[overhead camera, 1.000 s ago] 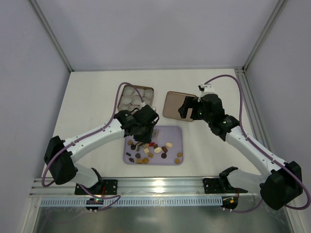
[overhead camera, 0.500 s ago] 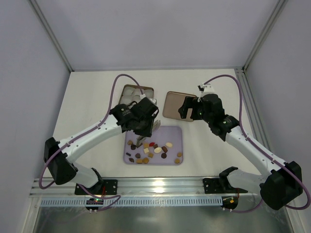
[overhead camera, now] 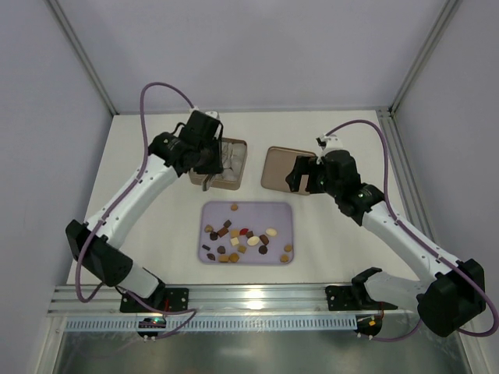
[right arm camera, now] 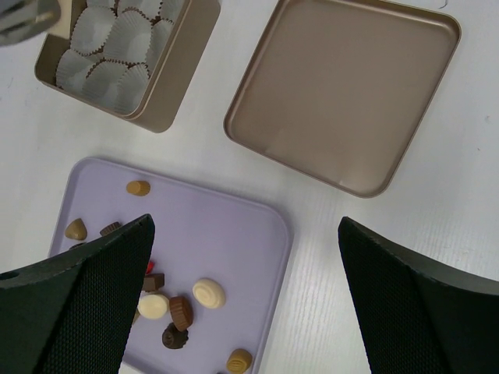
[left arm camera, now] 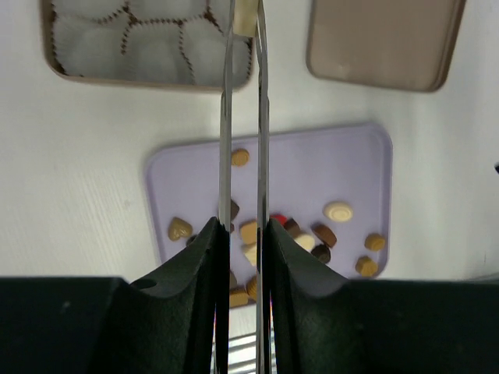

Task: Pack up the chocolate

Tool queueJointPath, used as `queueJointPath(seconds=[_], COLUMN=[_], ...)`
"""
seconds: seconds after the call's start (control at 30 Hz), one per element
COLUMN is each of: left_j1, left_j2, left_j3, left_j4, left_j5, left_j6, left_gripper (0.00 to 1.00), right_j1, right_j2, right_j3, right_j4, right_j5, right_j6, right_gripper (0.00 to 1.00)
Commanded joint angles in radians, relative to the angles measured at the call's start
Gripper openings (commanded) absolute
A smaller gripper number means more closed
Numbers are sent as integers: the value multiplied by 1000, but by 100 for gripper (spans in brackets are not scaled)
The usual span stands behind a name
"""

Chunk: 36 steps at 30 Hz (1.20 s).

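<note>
The chocolate [overhead camera: 242,238] is several small brown, caramel, cream and one red piece, scattered on a lilac tray [overhead camera: 281,210]. It also shows in the left wrist view [left arm camera: 339,211] and the right wrist view [right arm camera: 209,293]. My left gripper [overhead camera: 209,156] is shut on thin metal tweezers [left arm camera: 261,117]. Their tips pinch a cream piece [left arm camera: 245,15] over the right side of the brown tin [overhead camera: 234,181], which holds pale paper cups [left arm camera: 117,43]. My right gripper [overhead camera: 302,175] hangs wide open and empty above the tin's lid [overhead camera: 277,167], its fingers [right arm camera: 70,296] apart.
The lid [right arm camera: 347,93] lies upside down to the right of the tin [right arm camera: 156,86]. The tray [left arm camera: 359,164] lies in front of both. White walls with metal posts enclose the table, and a rail runs along the near edge [overhead camera: 257,300].
My left arm has lifted off the tray and swung back and left, carrying the tweezers over the tin. The right arm has not moved.
</note>
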Motion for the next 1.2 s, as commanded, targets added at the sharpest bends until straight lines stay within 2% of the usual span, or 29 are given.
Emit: queueJointPath(seconds=[0.0, 0.17, 0.4, 0.93, 1.17], left_j1=[85, 190, 278, 307, 306], left_j2=[63, 201, 354, 439, 431], left_j3=[66, 128, 209, 221, 197], left_j4=[57, 118, 157, 171, 181], left_j5=[-31, -42, -39, -19, -14], left_j6=[48, 81, 94, 109, 110], left_gripper=[27, 27, 24, 25, 32], right_j1=[0, 0, -2, 0, 0], right_j2=[1, 4, -5, -4, -1], right_j3=[55, 60, 61, 43, 43], right_j4=[12, 9, -7, -2, 1], right_j5=[-13, -63, -67, -67, -70], right_j6=[-13, -8, -10, -4, -1], right_gripper=[100, 100, 100, 100, 100])
